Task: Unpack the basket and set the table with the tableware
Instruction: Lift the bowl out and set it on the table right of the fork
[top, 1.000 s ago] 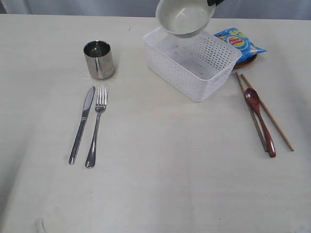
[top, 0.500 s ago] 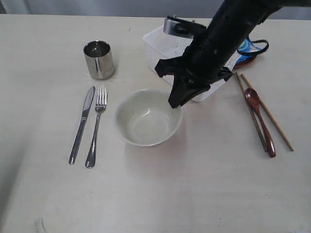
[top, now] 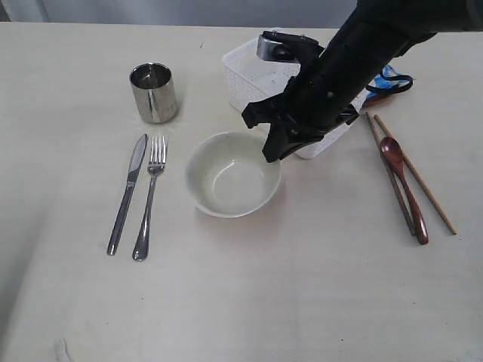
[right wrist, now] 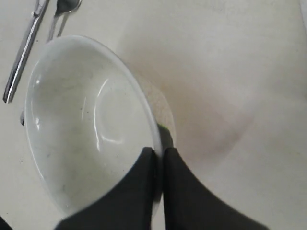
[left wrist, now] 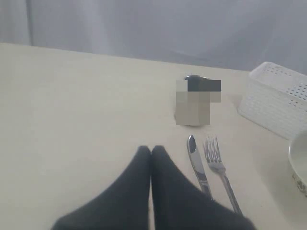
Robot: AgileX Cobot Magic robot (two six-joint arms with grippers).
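While the black right gripper (right wrist: 158,154) pinched the rim of the pale round bowl (top: 232,175), the bowl was down at the cream table (top: 249,302), between the shiny steel fork (top: 149,197) and the white plastic basket (top: 243,81). If the pinch let go too soon, the bowl could rock or bump the fork. The black left gripper (left wrist: 151,151) was shut, holding nothing.

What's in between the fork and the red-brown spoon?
The bowl, with the right end effector pinching its rim; also a chopstick and the basket's near corner. The exterior view shows it.
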